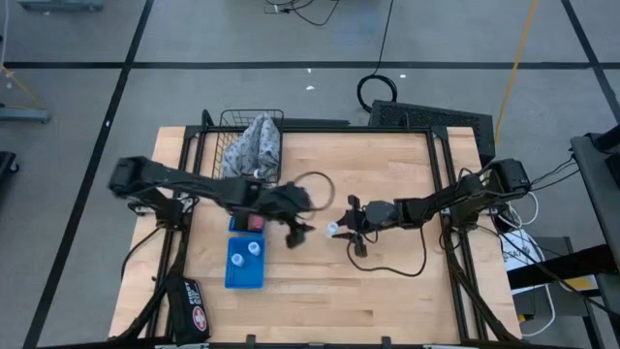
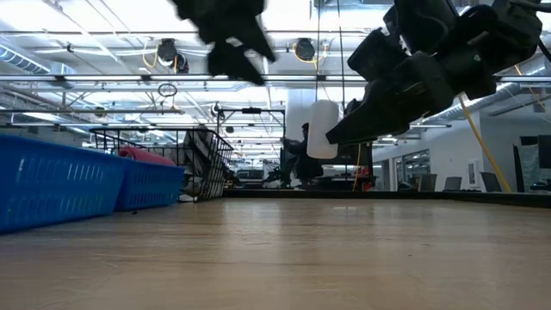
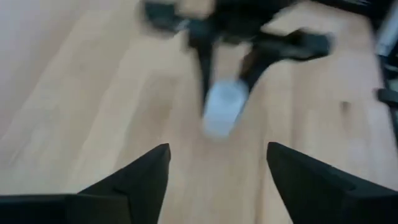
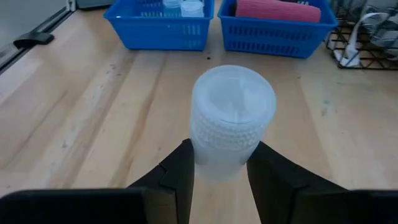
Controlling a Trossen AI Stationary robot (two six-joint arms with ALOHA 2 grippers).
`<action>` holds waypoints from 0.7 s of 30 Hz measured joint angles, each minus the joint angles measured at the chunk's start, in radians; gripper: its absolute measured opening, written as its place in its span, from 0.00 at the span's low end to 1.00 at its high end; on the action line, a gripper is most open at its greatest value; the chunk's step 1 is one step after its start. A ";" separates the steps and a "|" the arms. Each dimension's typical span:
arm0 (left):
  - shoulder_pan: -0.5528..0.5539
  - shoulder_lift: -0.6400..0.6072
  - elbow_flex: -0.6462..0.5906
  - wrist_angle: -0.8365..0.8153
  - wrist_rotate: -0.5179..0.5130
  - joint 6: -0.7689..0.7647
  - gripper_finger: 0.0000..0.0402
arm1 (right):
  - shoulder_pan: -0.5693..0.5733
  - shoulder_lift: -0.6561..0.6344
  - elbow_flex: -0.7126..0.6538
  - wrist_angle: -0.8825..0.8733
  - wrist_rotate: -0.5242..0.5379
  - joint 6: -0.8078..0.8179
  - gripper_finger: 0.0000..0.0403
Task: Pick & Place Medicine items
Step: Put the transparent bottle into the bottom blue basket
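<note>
My right gripper [image 1: 343,230] is shut on a small white round bottle [image 4: 231,115], held above the middle of the table. My left gripper [image 1: 299,231] hangs open just left of it, its fingers [image 3: 140,177] pointing at the bottle [image 3: 221,109] without touching it. Two more white bottles [image 1: 246,254] stand in the nearer blue tray [image 1: 244,279]. A pink tube [image 4: 273,9] lies in the second blue tray [image 4: 277,34]. A black oblong item [image 1: 192,308] lies near the table's near left corner. My right gripper pinches the white bottle between its two fingers [image 4: 177,171] at the bottle's lower body [image 4: 217,163], the ribbed cap end [image 4: 233,93] pointing up. The fingers come from the table's right, slanting down. The bottle [image 2: 323,129] is lifted clear of the table.
A wire basket [image 1: 242,131] at the far left of the table holds a grey patterned cloth bundle [image 1: 257,145]. A black cable [image 1: 392,264] loops on the wood near the right arm. Bare wood [image 1: 387,301] lies toward the near edge.
</note>
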 joint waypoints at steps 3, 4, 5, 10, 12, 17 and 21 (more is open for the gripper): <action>-0.010 0.101 0.125 0.001 0.062 0.100 0.74 | 0.008 0.000 0.000 0.000 0.000 0.000 0.29; -0.013 0.132 0.162 0.002 0.074 0.127 0.75 | 0.008 0.000 0.000 0.000 0.001 0.000 0.29; -0.016 0.159 0.192 0.003 0.076 0.153 0.76 | 0.008 0.000 0.000 0.000 0.001 0.000 0.29; -0.017 0.264 0.274 -0.013 0.062 0.228 0.77 | 0.007 0.000 0.000 0.000 0.001 0.000 0.29; -0.014 0.288 0.277 -0.015 0.061 0.226 0.76 | 0.007 0.000 0.000 -0.001 0.001 0.000 0.29; -0.004 0.331 0.278 -0.020 0.056 0.223 0.73 | 0.007 0.000 0.000 -0.005 0.001 -0.001 0.29; 0.007 0.354 0.278 -0.017 0.056 0.227 0.71 | 0.007 0.000 0.000 -0.008 0.001 -0.003 0.29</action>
